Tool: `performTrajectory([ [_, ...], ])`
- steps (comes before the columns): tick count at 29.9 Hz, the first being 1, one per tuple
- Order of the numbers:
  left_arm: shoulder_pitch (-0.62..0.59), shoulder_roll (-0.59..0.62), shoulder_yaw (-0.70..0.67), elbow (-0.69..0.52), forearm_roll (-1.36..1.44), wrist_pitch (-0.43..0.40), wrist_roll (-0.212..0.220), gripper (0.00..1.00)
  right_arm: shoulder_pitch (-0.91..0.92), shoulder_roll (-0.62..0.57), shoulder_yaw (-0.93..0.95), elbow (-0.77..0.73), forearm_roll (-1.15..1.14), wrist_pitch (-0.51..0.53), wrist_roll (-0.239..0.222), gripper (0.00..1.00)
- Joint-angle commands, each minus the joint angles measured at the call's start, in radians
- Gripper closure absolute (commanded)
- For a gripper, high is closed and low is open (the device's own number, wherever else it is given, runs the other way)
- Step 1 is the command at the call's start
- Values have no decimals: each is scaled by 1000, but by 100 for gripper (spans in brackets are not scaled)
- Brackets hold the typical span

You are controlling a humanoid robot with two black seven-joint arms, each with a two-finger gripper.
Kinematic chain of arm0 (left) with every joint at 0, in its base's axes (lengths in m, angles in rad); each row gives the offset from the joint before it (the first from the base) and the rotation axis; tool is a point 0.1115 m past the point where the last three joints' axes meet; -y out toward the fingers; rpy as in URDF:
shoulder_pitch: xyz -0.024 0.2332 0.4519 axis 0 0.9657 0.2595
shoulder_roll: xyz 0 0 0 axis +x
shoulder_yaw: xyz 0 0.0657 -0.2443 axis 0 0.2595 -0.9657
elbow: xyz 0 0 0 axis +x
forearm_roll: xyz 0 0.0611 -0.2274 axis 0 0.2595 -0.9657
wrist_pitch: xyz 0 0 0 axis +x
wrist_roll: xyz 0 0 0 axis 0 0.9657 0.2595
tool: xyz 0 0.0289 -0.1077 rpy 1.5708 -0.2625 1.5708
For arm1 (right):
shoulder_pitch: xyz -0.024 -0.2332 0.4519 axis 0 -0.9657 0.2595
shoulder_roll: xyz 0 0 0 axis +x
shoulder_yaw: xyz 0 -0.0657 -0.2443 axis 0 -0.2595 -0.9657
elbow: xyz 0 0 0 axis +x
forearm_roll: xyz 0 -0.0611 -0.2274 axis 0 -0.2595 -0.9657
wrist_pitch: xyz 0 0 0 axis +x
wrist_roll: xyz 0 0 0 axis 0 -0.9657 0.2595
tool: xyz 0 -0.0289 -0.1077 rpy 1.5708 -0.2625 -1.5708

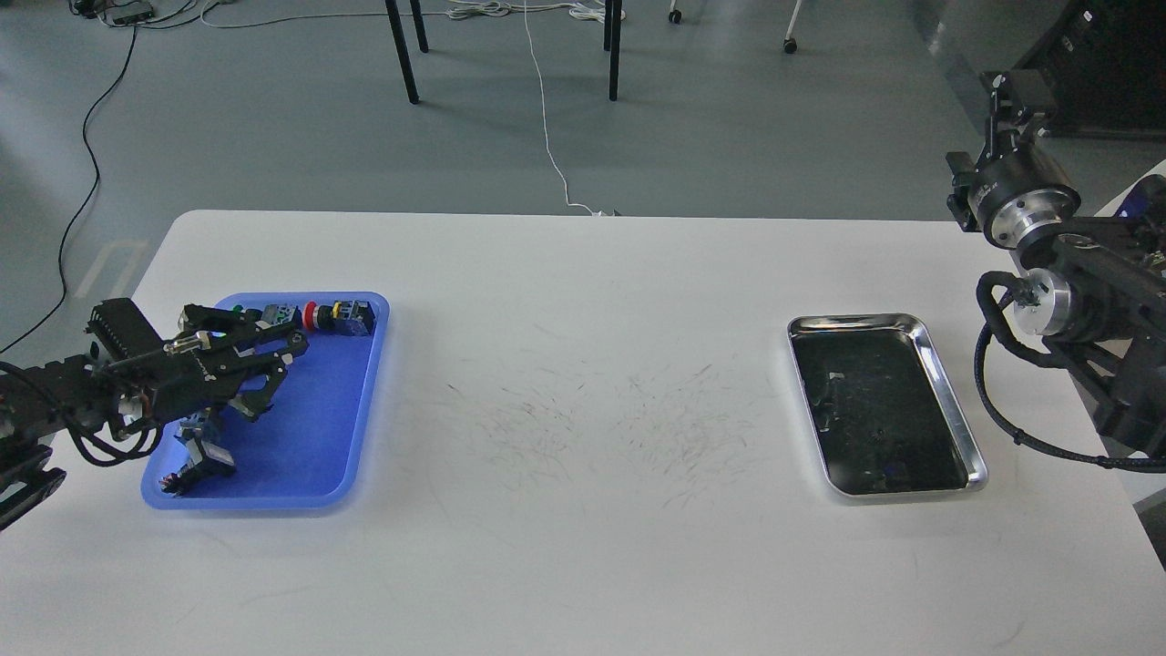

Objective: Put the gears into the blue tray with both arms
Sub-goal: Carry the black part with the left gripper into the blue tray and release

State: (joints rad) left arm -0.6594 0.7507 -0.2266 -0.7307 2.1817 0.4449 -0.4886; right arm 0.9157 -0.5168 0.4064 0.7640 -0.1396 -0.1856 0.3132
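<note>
The blue tray (314, 456) lies at the table's left. My left gripper (278, 378) hovers over its left half, its fingers spread apart with bare blue tray showing between them, so it looks open. My right arm stands off the table's right edge. Its gripper (1005, 96) is raised high and seen dark and small, so its fingers cannot be told apart. I cannot pick out any gears: none show in the blue tray, and the silver tray's dark inside shows only specks and reflections.
Colourful push-button switches (332, 316) sit along the blue tray's far rim, and another (202, 458) is near its front left corner. A shiny silver tray (955, 401) lies at the table's right. The white table (583, 292) has scuff marks in the middle.
</note>
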Motion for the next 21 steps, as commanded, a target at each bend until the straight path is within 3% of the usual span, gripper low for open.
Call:
performTrajectory([
  [1,23,-25,0,51,0,20,0,92,2,0,0,0,0,0,0,2],
  [21,58,-125,7,132,0,40,0,90,-1,0,-1,0,0,0,1,2],
])
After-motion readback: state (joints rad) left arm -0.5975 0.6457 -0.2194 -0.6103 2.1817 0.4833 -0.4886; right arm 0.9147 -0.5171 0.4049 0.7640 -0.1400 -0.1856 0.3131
